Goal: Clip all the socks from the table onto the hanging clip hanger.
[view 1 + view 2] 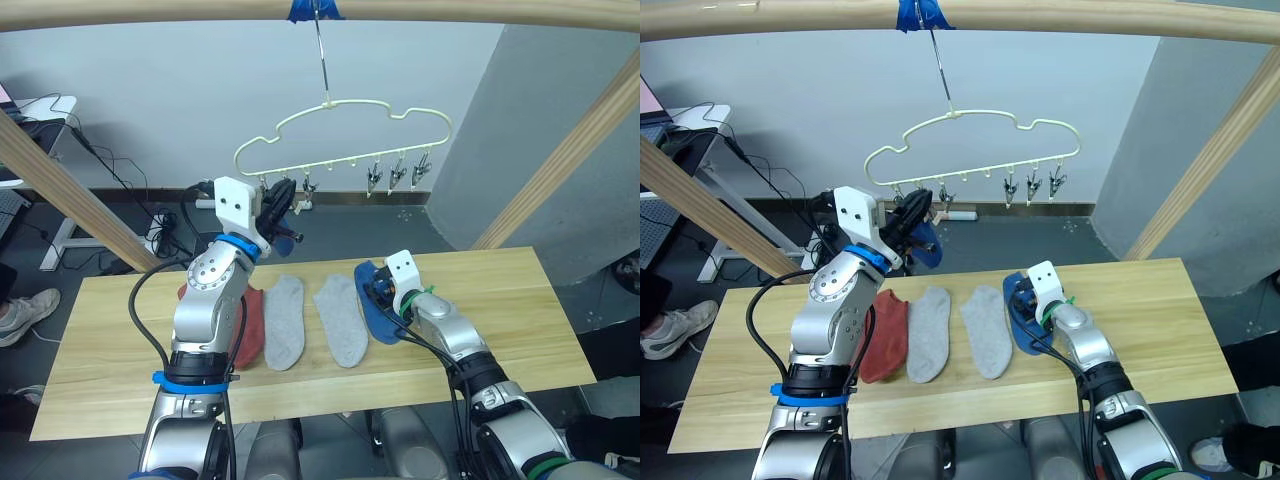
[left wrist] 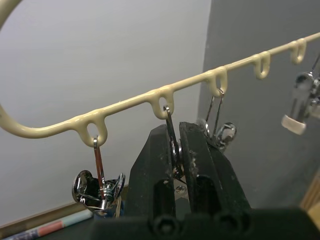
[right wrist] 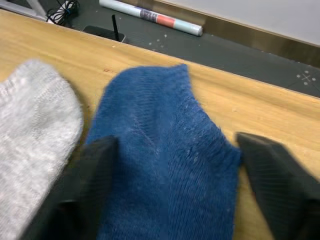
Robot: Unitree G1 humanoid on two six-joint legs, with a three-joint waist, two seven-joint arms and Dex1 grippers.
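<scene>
I am looking down over both arms at a pale wooden table [image 1: 520, 330]. Above its far edge hangs the clip hanger [image 1: 345, 135], a thin pale-yellow wire in a cloud outline, its hook tied to a round wooden pole [image 1: 150, 10] overhead, so its row of small metal clips dangles within my reach.

My left gripper [image 2: 176, 150] is raised to the left end of that row. In the left wrist view its two black fingers are pressed together around the thin metal stem of one clip [image 2: 170, 131], with hardly a gap between them. A blue sock [image 1: 928, 243] hangs just beside the gripper, from the next clip to the left; I judge I am holding my clip steady or squeezing it.

On the table, a row of socks lies flat: a rust-red sock [image 1: 887, 335] at my left, partly behind my left arm, then two light grey socks [image 1: 285, 320] [image 1: 340, 318], then a second blue sock [image 1: 378, 312] at the right.

My right gripper [image 3: 175, 165] sits low over that second blue sock, fingers spread wide to either side of it, holding nothing. I judge it is placed there ready to pinch this sock next.

Three clips at the hanger's right end [image 1: 398, 172] hang empty.
</scene>
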